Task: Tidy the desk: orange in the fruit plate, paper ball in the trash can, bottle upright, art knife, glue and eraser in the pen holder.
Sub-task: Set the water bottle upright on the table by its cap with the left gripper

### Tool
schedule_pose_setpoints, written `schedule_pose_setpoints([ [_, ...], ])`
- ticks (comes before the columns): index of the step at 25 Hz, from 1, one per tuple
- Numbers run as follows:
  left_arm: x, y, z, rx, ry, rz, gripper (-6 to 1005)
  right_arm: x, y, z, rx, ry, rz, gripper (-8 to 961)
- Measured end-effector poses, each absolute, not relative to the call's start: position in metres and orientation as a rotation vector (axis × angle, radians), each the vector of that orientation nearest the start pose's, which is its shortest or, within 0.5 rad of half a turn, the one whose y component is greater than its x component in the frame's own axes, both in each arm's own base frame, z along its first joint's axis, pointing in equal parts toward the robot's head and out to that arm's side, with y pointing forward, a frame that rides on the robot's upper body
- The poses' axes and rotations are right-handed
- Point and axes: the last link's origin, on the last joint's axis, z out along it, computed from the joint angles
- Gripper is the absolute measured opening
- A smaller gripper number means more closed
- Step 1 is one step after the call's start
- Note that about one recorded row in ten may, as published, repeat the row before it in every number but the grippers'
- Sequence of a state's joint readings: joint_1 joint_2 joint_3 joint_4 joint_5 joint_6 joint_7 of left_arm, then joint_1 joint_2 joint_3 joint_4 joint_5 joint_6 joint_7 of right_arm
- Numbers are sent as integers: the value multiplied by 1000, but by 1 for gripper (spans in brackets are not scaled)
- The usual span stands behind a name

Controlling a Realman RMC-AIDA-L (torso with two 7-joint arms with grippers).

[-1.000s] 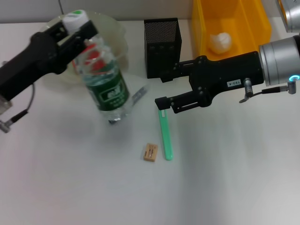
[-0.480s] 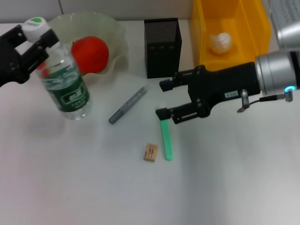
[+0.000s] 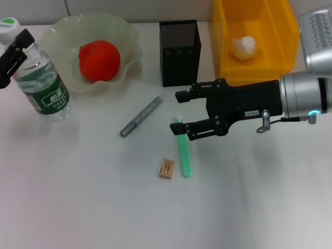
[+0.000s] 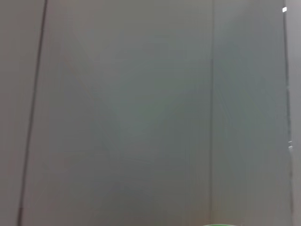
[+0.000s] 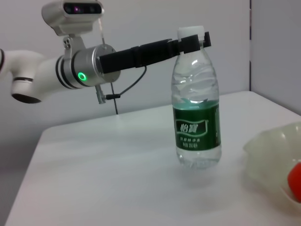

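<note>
Bottle (image 3: 40, 83) hangs upright over the tabletop's left, neck grasped by the left end effector (image 3: 15, 49). Orange (image 3: 99, 60) sits in its plate (image 3: 127, 39). Knife (image 3: 141, 116), eraser (image 3: 166, 169) and glue (image 3: 183, 150) wait. Right end effector (image 3: 176, 111) hangs spread above the glue. Paper ball (image 3: 243, 46) is binned.

Since the earlier views the left gripper (image 3: 13, 49) carries the bottle (image 3: 39, 78) out from in front of the fruit plate (image 3: 129, 44) to the table's left edge, where it now hangs upright beneath the fingers at its neck. The orange (image 3: 98, 60) and art knife (image 3: 141, 116) are uncovered. The right gripper (image 3: 179, 111), jaws apart, sinks slightly over the far end of the glue (image 3: 183, 150).
</note>
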State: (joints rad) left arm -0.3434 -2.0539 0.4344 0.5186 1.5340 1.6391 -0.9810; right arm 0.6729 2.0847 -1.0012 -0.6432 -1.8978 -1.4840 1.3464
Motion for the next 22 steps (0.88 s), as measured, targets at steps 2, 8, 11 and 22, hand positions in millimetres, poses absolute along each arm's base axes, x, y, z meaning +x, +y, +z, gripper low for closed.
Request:
schedule_pose_setpoints([
  [2, -315, 298, 71, -2020, -404, -1050, 454, 195, 352, -42, -2972, 275, 605, 781],
  [8, -324, 302, 62, -1977, -440, -984, 455, 197, 352, -44, -2967, 279, 603, 781],
  [11, -327, 304, 59, -1964, -442, -954, 456, 197, 352, -45, -2965, 273, 606, 781],
  [22, -331, 309, 50, -1927, -434, -909, 458, 200, 351, -49, -2948, 286, 625, 782],
])
